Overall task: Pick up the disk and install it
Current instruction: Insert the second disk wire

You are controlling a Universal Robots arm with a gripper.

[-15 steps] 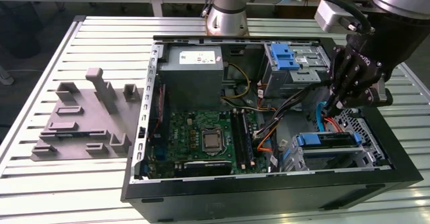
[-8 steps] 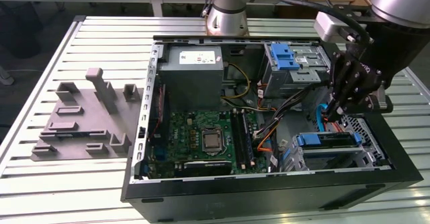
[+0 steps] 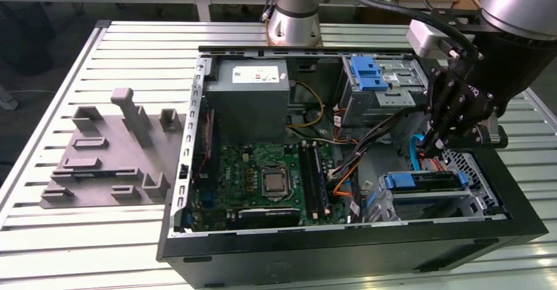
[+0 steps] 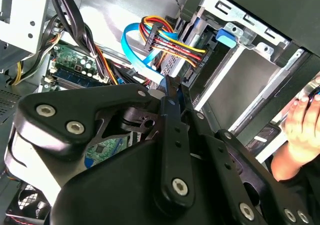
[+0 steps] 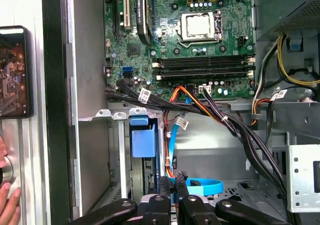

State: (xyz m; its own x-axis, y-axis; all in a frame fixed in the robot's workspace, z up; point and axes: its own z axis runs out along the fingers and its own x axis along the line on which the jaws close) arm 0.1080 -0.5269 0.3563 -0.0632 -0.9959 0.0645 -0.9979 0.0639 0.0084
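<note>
**Blue-framed disk sits in the drive cage, gripper closed above it**

Blue plastic edges the disk (image 3: 428, 191), which lies in the drive cage (image 3: 484, 173) at the near corner of the open computer case (image 3: 348, 254), on the exterior view's right. The gripper (image 3: 424, 152) hangs just above the disk's far edge, its fingers (image 5: 163, 185) drawn together with nothing seen between them. A blue data cable (image 4: 131, 49) curls just beside the fingertips. The motherboard (image 3: 261, 179) lies to the exterior view's left of them.
</note>
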